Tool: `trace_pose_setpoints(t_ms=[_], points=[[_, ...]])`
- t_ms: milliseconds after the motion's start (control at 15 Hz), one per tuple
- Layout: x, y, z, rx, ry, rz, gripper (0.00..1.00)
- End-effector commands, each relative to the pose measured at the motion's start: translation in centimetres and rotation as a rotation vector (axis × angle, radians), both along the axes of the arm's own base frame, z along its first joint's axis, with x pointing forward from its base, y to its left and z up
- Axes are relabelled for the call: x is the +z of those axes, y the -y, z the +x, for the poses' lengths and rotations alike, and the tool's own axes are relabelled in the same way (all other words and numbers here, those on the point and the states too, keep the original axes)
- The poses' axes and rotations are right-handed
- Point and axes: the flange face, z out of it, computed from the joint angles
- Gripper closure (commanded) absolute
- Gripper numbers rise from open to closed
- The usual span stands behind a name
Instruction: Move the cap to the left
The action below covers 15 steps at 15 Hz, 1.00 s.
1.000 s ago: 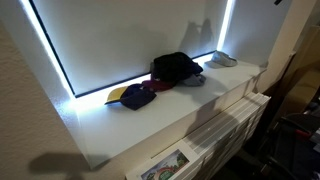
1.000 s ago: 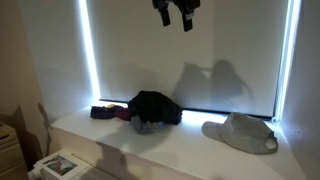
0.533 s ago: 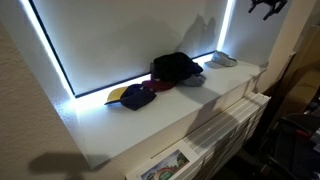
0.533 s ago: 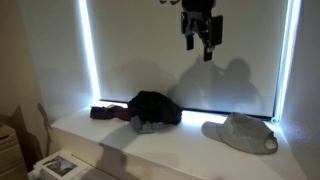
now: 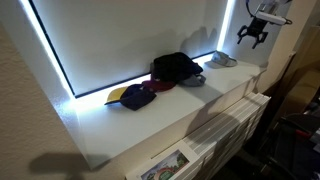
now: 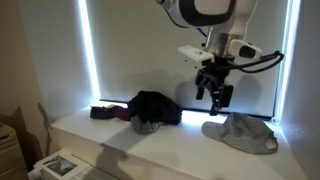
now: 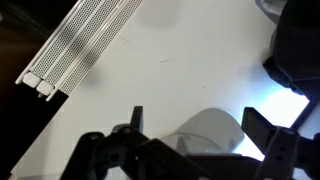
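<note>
With jaws spread, the black Robotiq gripper hangs above the small pale grey-white soft cap, over its end facing the large black cap bundle.

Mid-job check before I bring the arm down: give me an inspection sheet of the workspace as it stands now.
Surface: white ledge under a backlit blind, dimly lit.
Job's things: pale cap lies at one end of the ledge, apart from the other caps.
Clutter: black bundle mid-ledge; dark cap with yellow brim beside it.
Grippers: gripper hovers above the pale cap, not touching it, jaws open and holding nothing.
Cables: dark cable runs off the wrist, well above the ledge.
Surroundings: slatted white panel below the ledge; printed paper lower down.
</note>
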Motion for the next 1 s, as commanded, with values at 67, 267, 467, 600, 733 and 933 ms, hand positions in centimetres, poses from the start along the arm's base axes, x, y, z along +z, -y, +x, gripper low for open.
trace_pose_setpoints(t_ms=[67, 267, 467, 600, 733, 933], points=[[-1.0, 0.4, 0.4, 0.001, -0.008, 0.006, 0.0], [-0.1, 0.8, 0.8, -0.051, 0.064, -0.049, 0.0], [0.5, 2.0, 2.5, -0.096, 0.151, -0.235, 0.0], [0.6, 2.2, 3.7, -0.098, 0.176, -0.374, 0.0], [0.5, 2.1, 4.7, -0.099, 0.195, -0.497, 0.0], [0.5, 2.2, 5.1, -0.088, 0.169, -0.496, 0.0]])
